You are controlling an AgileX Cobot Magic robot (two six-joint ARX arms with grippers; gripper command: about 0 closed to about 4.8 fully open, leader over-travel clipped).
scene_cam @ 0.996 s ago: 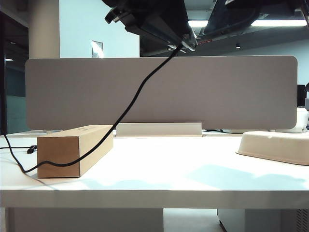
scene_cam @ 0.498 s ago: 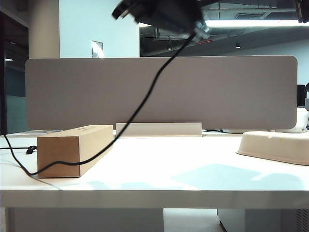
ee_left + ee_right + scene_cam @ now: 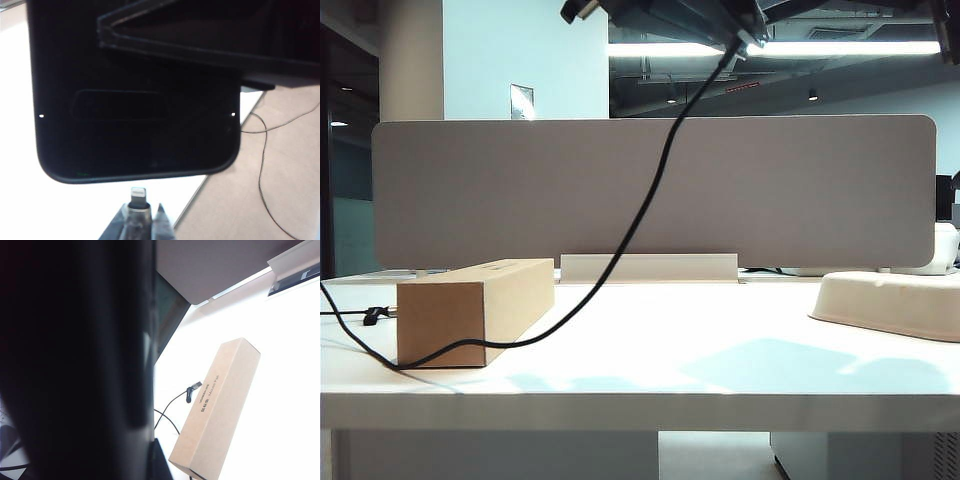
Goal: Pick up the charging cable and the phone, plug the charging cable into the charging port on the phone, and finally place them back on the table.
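I see a big grey divider panel [image 3: 650, 190] standing up along the back of the white tabletop [image 3: 650, 350]. A pale blue wall [image 3: 525, 60] rises behind it, with a small picture [image 3: 522, 101] hanging on it. A thick round pillar [image 3: 411, 60] stands off to the left, beside a dark window [image 3: 345, 150]. Long bright strip lights [image 3: 820, 47] glow on the dark ceiling. Soft blue shadows lie on the tabletop. Below the edge, my left wrist view shows a tan floor [image 3: 280, 165].
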